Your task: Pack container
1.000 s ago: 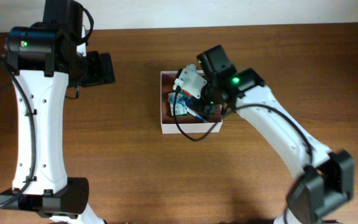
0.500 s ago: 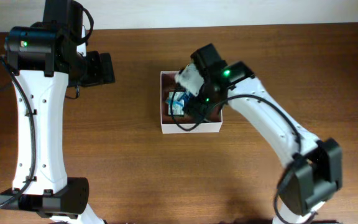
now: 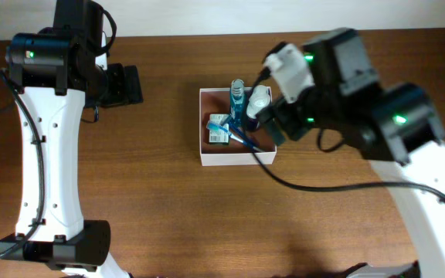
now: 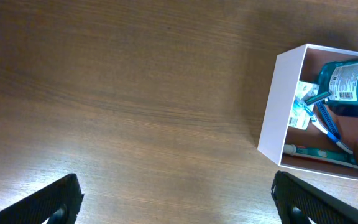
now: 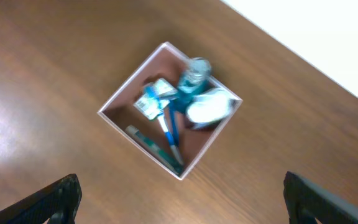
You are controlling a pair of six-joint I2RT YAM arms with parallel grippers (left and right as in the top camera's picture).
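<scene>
The square thin-walled white container (image 3: 236, 160) seems light, flimsy: pinch one wall. Empty, the left tool (image 4: 179, 202) and right tool (image 5: 182, 202) gape wide.

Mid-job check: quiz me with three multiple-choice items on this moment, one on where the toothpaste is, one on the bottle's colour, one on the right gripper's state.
1. Where is the toothpaste tube?
A. On the table beside the box
B. Inside the container, along one wall
C. Between the left arm's fingers

2. What colour is the tall bottle?
A. Blue-green
B. Red
C. Yellow

3. How is the right gripper?
A. Shut on a toothbrush
B. Shut on a bottle
C. Open, holding nothing

Answers:
1. B: the left wrist view shows the toothpaste tube lying flat against an inner wall of the container.
2. A: the bottle shows blue-green around its label.
3. C: in its wrist view the right gripper has its fingertips far apart, with nothing between them, high above the box.
</scene>
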